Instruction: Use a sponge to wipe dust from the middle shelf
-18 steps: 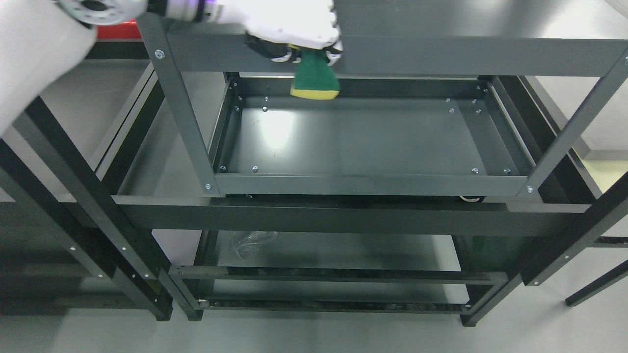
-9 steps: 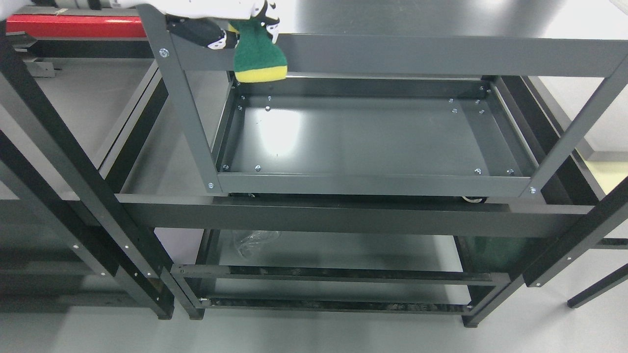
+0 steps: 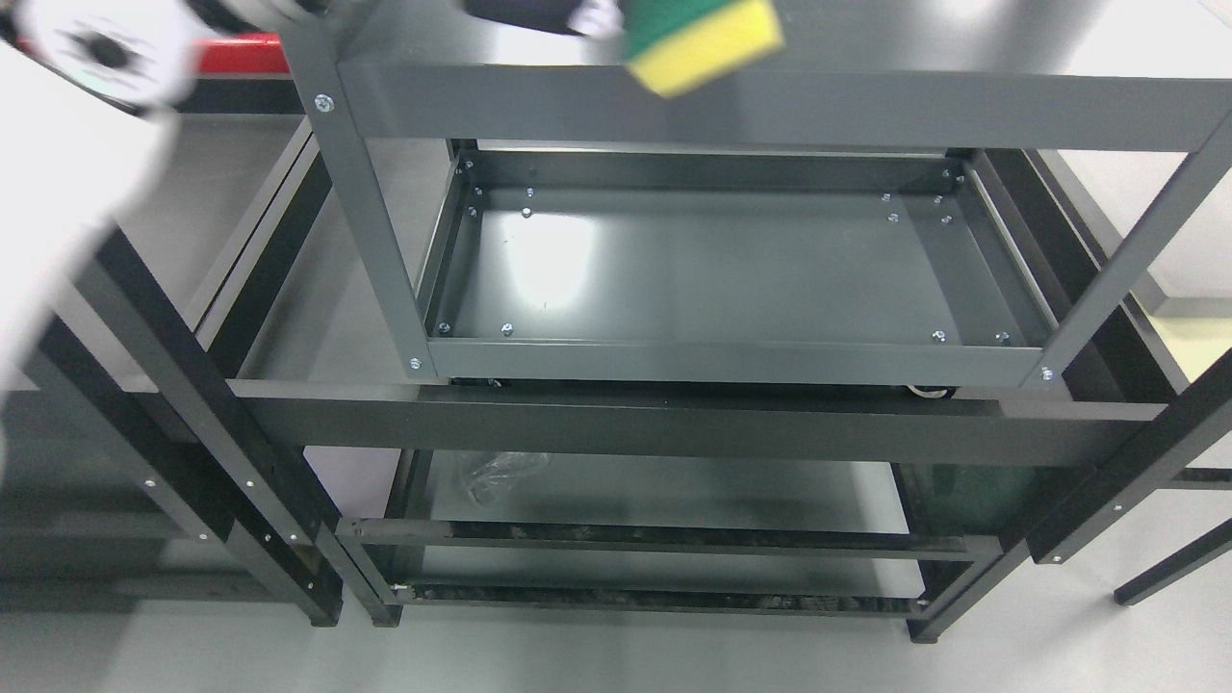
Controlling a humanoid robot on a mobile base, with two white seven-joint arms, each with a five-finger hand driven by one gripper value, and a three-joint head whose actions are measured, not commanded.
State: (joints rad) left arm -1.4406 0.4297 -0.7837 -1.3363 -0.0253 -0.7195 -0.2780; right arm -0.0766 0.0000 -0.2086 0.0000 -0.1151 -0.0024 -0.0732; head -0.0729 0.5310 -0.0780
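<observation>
Head view has the sponge [image 3: 703,38] at the top edge of the frame, a little right of centre, its yellow face turned toward me and the green scouring side uppermost. It sits high, over the front rail of the top shelf [image 3: 770,106], well apart from the tray below. My left arm [image 3: 87,125] comes in from the upper left as a blurred white mass, and only a dark sliver of the left hand [image 3: 539,12] shows beside the sponge. I take it that this hand is carrying the sponge, since nothing else supports it, but the fingers are cut off by the frame edge, so I cannot tell how they close on it. My right arm is not in the picture.

The middle shelf [image 3: 731,260], the grey tray with small screws along its rim, lies bare in the centre of the frame with a bright glare patch on its left part. I can make out no dust or streaks on it, so I cannot judge how much has been wiped. As things stand the sponge is off the surface, and if any wiping is left, it must come down into the tray first.
</observation>
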